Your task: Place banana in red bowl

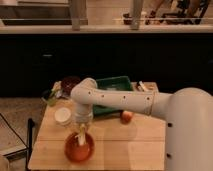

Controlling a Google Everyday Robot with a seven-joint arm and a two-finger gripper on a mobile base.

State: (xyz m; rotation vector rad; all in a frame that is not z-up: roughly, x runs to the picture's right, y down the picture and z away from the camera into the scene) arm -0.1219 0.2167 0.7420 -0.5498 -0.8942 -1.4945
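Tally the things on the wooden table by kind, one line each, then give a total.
Bowls: 2, red bowl and maroon bowl
Cup: 1, white
Tray: 1, green
Fruit: 2, banana over the red bowl at the end effector, and apple
Glass: 1, clear with green contents
Small object: 1, at the back right by the tray
Total: 8

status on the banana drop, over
End effector directly over red bowl, at its rim. Banana upright at the end effector, lower end inside the bowl. Nothing blocking; white cup apart.
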